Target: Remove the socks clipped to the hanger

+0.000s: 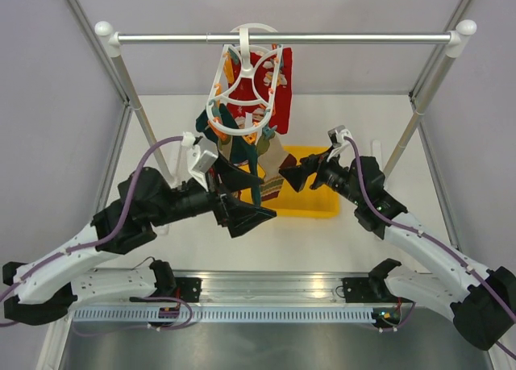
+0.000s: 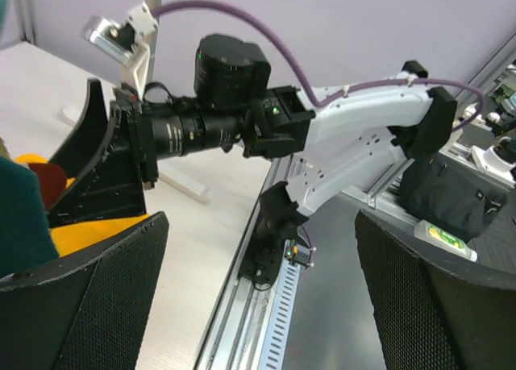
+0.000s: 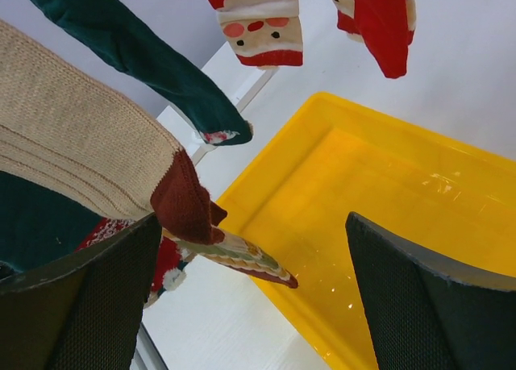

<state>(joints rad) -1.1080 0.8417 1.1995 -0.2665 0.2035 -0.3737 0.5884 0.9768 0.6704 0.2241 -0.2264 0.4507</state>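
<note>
The white oval hanger (image 1: 244, 86) hangs by its hook from the metal rail (image 1: 322, 38). Socks are clipped to it: red Santa socks (image 1: 276, 70), dark teal socks (image 1: 231, 141) and a beige striped sock (image 1: 275, 175). My left gripper (image 1: 246, 197) is open and empty, just below and left of the hanging socks. In the left wrist view (image 2: 258, 305) a teal sock (image 2: 16, 217) shows at the left edge. My right gripper (image 1: 291, 176) is open beside the beige sock. In the right wrist view (image 3: 254, 297) the beige sock (image 3: 72, 156) with a brown toe touches my left finger (image 3: 81, 305). It grips nothing.
A yellow bin (image 1: 316, 202) sits on the table under the socks and looks empty in the right wrist view (image 3: 387, 201). The rail's slanted legs (image 1: 137, 104) stand on both sides. Orange and teal pegs (image 1: 216, 128) dangle from the hanger.
</note>
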